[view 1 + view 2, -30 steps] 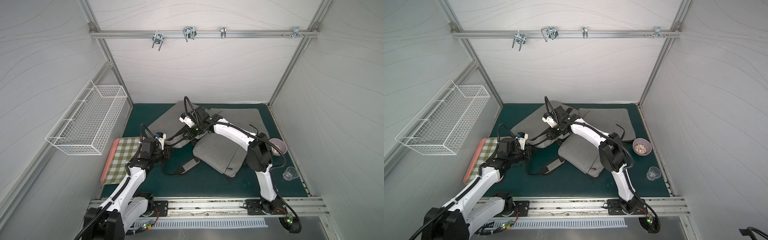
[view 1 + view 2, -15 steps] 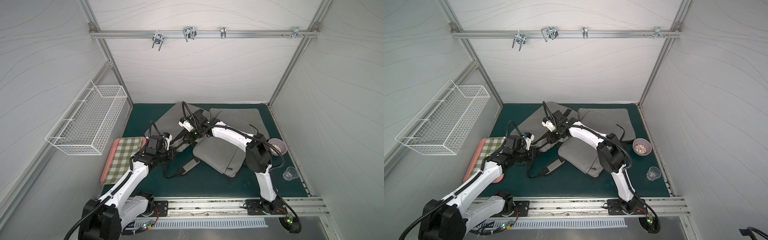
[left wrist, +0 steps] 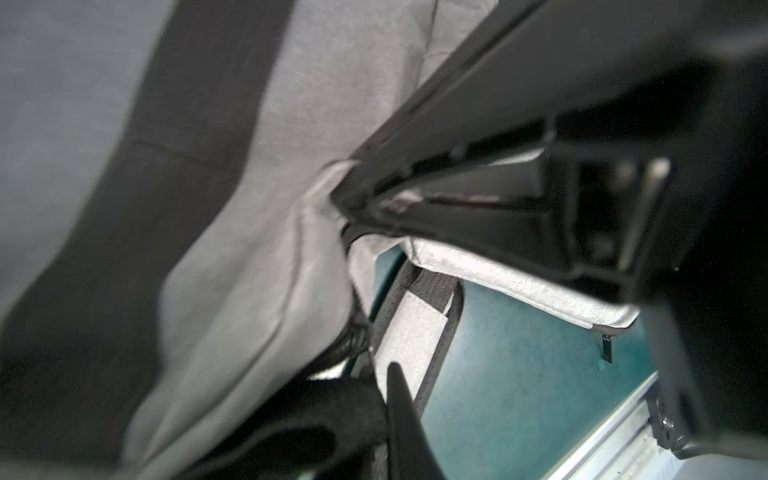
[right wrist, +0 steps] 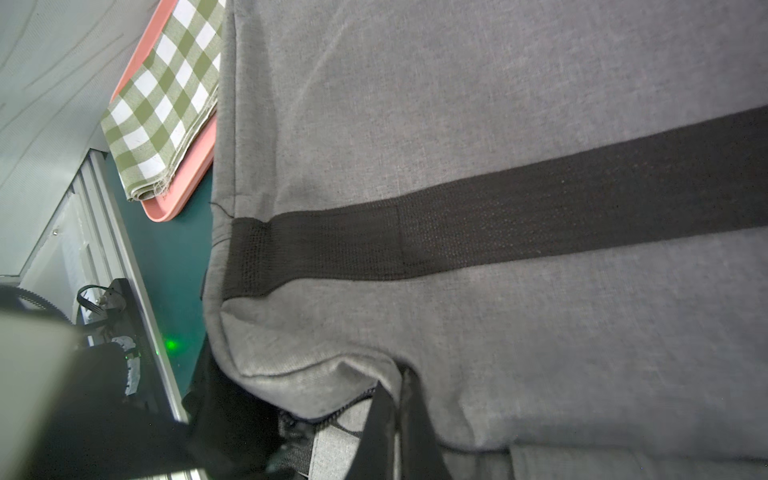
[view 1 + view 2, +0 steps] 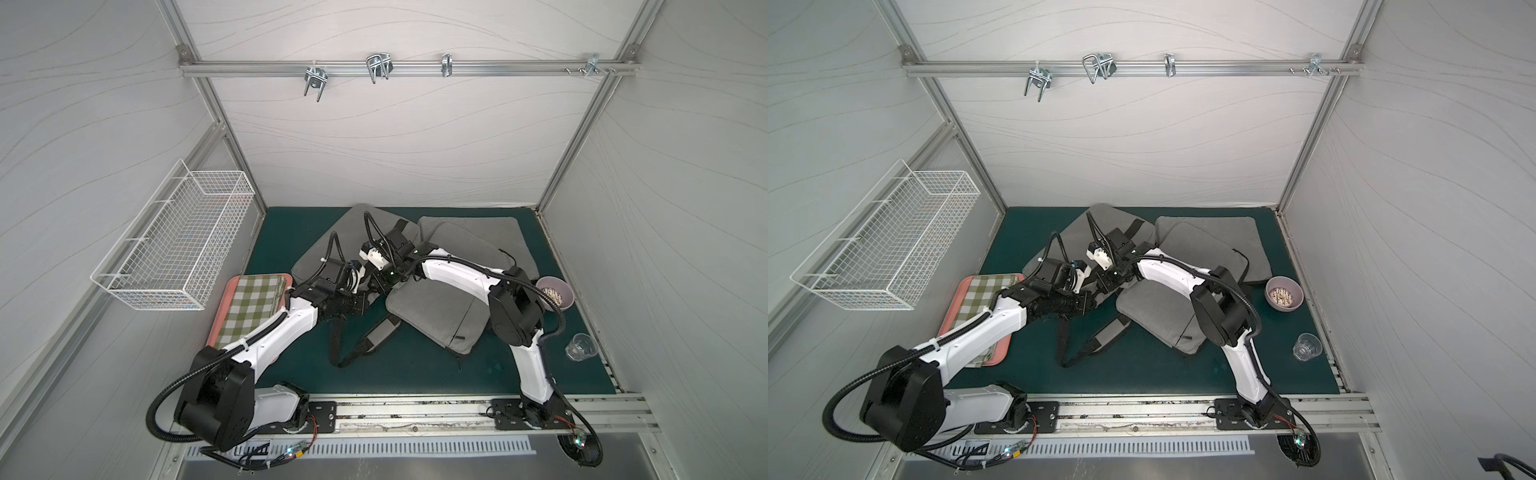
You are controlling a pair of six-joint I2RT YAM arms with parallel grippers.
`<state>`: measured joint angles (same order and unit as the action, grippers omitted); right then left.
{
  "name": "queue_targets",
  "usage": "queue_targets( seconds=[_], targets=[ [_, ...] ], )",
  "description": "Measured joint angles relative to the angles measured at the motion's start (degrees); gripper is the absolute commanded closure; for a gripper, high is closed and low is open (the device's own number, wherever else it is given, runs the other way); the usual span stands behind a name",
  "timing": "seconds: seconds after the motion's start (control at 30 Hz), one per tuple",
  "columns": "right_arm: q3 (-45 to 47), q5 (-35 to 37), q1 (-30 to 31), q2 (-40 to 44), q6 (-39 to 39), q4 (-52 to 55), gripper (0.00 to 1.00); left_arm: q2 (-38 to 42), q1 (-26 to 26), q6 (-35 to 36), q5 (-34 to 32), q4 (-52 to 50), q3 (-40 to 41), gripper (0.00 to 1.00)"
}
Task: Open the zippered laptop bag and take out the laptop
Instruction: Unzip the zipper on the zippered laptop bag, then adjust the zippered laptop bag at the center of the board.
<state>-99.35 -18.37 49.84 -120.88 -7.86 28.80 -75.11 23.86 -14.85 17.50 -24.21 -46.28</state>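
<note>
The grey laptop bag [image 5: 353, 220] [image 5: 1104, 216] lies at the back left of the green mat, with a black band [image 4: 498, 216] across it. My right gripper [image 5: 376, 286] [image 4: 399, 390] is shut, pinching the bag's fabric edge just above its zipper [image 4: 345, 409]. The left wrist view shows that gripper [image 3: 340, 203] biting into the grey cloth of the bag [image 3: 249, 208]. My left gripper [image 5: 361, 305] [image 3: 388, 374] sits close beside it at the bag's near corner, fingers just starting to open. The laptop is hidden.
A second grey sleeve [image 5: 436, 316] lies under the right arm, with more grey bags [image 5: 469, 237] behind it. A loose black strap [image 5: 374, 336] trails forward. A pink tray [image 5: 220, 320] with checked cloth is left; a bowl [image 5: 557, 291] and glass [image 5: 582, 347] right.
My left arm has swung right, from beside the tray up to the bag's near corner. The right gripper has kept its pinch and sunk slightly.
</note>
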Motion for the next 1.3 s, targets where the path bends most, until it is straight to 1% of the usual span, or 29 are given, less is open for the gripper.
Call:
queue_targets(
  seconds=[0.17, 0.27, 0.37, 0.5, 0.7, 0.9, 1.0, 1.07, 1.13, 1.3],
  targets=[
    [2.21, -0.04, -0.11, 1.07, -0.48, -1.90, 1.00, -1.38, 0.70, -0.15, 0.63, 0.24, -0.76, 0.80],
    [3.48, -0.42, -0.22, 1.88, -0.81, -3.32, 1.00, -1.31, 0.74, 0.02, 1.81, 0.33, -1.27, 0.72],
    [4.31, -0.74, -0.37, 2.12, -1.18, -4.48, 1.00, -0.35, 0.11, -0.22, 2.91, 0.37, -1.40, 0.61],
    [5.05, -1.01, -0.57, 2.49, -1.40, -5.33, 1.00, 3.08, -1.16, -0.70, 3.06, -2.01, -1.44, 0.51],
    [5.55, -1.57, -0.83, 2.78, -1.66, -5.88, 1.00, 6.93, -5.27, -2.34, 2.12, -10.32, -1.60, 0.45],
    [5.68, -1.62, -0.85, 2.97, -1.77, -6.03, 1.00, 10.21, -11.67, -4.44, -0.79, -15.08, -0.72, 0.40],
    [5.68, -1.62, -0.85, 3.19, -1.79, -6.03, 1.00, 10.60, -13.81, -5.55, -2.16, -17.40, -0.72, 0.39],
    [5.68, -1.57, -0.85, 3.41, -1.79, -6.03, 1.00, 11.74, -14.25, -7.58, -2.80, -18.62, -0.72, 0.38],
    [5.68, -1.57, -0.85, 3.54, -1.81, -6.03, 1.00, 13.94, -14.29, -11.32, -3.41, -19.37, -0.72, 0.35],
    [5.68, -1.11, -0.59, 3.63, -1.88, -6.05, 1.00, 22.49, -13.88, -24.52, -6.03, -19.98, -0.70, 0.29]
  ],
)
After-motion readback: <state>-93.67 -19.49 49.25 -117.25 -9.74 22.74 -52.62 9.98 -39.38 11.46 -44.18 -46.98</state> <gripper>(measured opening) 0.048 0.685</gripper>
